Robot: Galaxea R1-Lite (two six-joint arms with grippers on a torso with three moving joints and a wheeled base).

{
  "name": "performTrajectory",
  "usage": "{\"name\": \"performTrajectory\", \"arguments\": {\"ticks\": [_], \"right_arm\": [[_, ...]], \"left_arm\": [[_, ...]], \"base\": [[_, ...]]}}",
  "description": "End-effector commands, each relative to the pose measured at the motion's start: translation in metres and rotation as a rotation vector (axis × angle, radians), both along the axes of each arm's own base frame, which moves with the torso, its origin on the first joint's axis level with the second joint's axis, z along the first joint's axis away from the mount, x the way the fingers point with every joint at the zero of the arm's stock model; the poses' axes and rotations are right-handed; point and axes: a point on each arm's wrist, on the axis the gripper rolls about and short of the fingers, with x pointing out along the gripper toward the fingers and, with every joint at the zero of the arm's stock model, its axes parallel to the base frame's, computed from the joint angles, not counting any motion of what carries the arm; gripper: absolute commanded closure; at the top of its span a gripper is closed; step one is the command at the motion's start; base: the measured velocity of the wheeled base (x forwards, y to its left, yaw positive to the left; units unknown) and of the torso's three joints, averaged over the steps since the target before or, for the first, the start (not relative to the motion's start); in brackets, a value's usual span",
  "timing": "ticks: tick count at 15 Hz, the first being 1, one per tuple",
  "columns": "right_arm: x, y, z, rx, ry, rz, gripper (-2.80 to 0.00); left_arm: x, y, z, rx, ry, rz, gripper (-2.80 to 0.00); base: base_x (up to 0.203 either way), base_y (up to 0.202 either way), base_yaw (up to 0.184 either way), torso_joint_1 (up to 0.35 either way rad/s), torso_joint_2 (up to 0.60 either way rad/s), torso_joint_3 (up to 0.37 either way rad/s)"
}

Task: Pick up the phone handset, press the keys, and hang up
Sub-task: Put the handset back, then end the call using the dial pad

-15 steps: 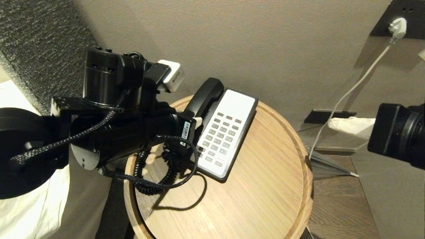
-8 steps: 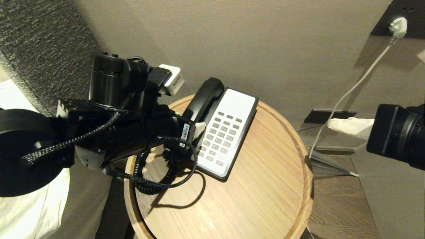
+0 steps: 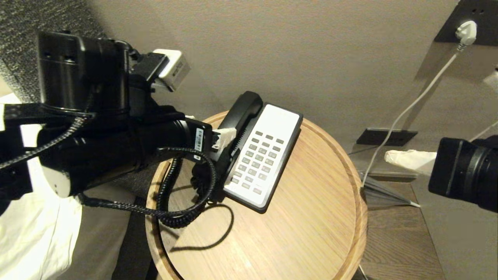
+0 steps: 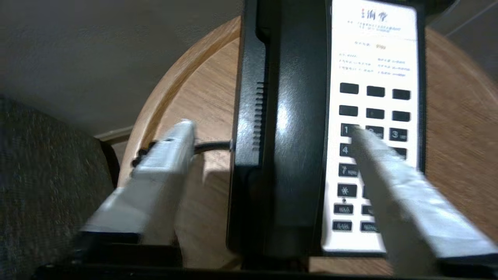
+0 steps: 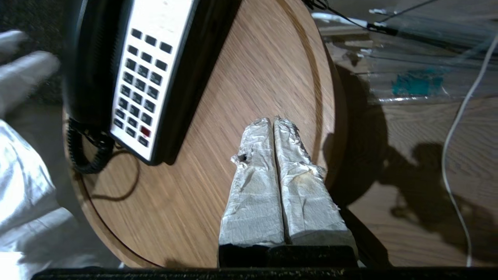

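The left gripper hangs spread wide astride the phone handset, whose long axis runs between its fingers, gripping nothing

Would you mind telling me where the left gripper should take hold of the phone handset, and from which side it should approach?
Probably the straight middle bar of the phone handset, which lies in its cradle on the phone base. The left gripper should come down from above, open, one finger on the table side and one over the keypad. The bar is narrower than the blocky ends, and the coiled cord hangs off one end.
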Motion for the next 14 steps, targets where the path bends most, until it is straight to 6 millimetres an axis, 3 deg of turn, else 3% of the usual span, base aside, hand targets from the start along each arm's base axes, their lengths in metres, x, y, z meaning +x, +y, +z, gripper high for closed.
{"name": "performTrajectory", "arguments": {"ticks": [1,4,8,10,14], "right_arm": [[-0.002,-0.002,-0.004,-0.006,0.006,-0.003,0.0],[-0.004,-0.006,-0.01,-0.019,0.017,-0.005,0.0],[-0.004,-0.005,-0.01,-0.018,0.012,-0.005,0.0],[-0.004,-0.006,-0.008,-0.007,0.002,-0.006,0.0],[-0.008,-0.011,-0.005,0.009,-0.01,-0.008,0.0]], "left_arm": [[-0.02,0.018,0.01,-0.053,-0.03,0.007,0.0],[-0.037,0.042,0.011,-0.176,0.006,0.066,0.0],[-0.062,0.094,0.006,-0.341,0.018,0.281,0.0],[-0.083,0.117,-0.015,-0.357,0.029,0.377,0.0],[-0.128,0.155,-0.078,-0.36,0.037,0.648,0.0]], "base": [[0.0,0.0,0.0,0.0,0.0,0.0],[0.0,0.0,0.0,0.0,0.0,0.0],[0.0,0.0,0.0,0.0,0.0,0.0],[0.0,0.0,0.0,0.0,0.0,0.0],[0.0,0.0,0.0,0.0,0.0,0.0]]}}
